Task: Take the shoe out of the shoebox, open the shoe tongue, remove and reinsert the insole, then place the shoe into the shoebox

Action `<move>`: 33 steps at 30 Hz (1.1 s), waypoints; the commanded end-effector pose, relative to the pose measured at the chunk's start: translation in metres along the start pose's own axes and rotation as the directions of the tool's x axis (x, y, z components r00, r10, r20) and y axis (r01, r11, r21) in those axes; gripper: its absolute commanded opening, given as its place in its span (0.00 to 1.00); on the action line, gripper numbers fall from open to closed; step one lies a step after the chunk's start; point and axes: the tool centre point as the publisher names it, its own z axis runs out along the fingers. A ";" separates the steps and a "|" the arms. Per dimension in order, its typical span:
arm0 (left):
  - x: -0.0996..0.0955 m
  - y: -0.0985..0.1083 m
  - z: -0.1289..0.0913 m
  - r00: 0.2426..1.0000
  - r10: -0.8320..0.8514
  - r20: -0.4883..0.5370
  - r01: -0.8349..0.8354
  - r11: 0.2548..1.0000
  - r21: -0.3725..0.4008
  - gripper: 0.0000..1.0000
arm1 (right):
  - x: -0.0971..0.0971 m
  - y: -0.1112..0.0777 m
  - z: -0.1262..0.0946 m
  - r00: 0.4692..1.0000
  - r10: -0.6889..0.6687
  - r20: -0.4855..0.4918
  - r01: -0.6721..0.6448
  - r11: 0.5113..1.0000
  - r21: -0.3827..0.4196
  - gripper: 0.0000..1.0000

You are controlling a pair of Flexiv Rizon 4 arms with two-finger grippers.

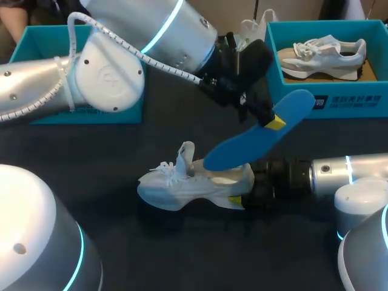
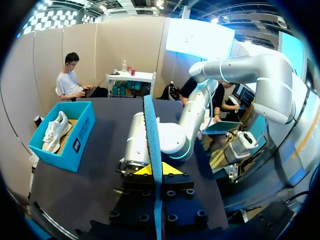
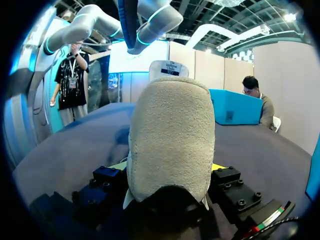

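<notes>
The left hand [image 1: 276, 123] pinches the blue insole [image 1: 242, 148] aloft, slanting from the shoe [image 1: 182, 188] up toward the shoebox [image 1: 327, 106]; the right hand [image 1: 237, 200] clamps the shoe's heel, toe pointing left across the table [image 1: 91, 157]

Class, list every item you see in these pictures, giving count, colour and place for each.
box: 2, teal, at the table's far side; one left, partly behind the left arm, one right
shoe: 2, white; one inside the right box, one mid-table
insole: 1, blue, tilted above the mid-table shoe, lower end at its opening
table: 1, dark
left gripper: 1, shut on the insole
right gripper: 1, shut on the mid-table shoe's heel
</notes>
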 end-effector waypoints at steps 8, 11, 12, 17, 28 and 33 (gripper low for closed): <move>0.001 0.002 -0.002 1.000 0.001 -0.001 -0.001 1.000 0.003 0.00 | 0.001 0.002 0.000 1.000 0.000 0.001 0.000 1.000 0.004 0.00; 0.001 0.002 -0.002 1.000 0.001 -0.001 -0.001 1.000 0.003 0.00 | 0.001 0.002 0.000 1.000 0.000 0.001 0.000 1.000 0.004 0.00; 0.002 0.003 -0.008 1.000 -0.011 -0.002 0.011 1.000 0.024 0.00 | 0.001 0.002 0.000 1.000 0.000 0.001 0.000 1.000 0.004 0.00; 0.008 -0.012 -0.035 0.998 -0.060 -0.013 0.061 0.987 0.149 0.00 | 0.001 0.002 0.000 1.000 0.000 0.001 0.000 1.000 0.004 0.00; 0.042 -0.048 -0.090 0.999 0.006 0.053 -0.023 0.946 0.322 0.00 | 0.001 0.002 0.000 1.000 0.000 0.001 0.000 1.000 0.004 0.00; 0.051 -0.061 -0.118 0.998 -0.013 0.066 -0.017 0.898 0.440 0.00 | 0.001 0.002 0.000 1.000 0.000 0.001 0.000 1.000 0.004 0.00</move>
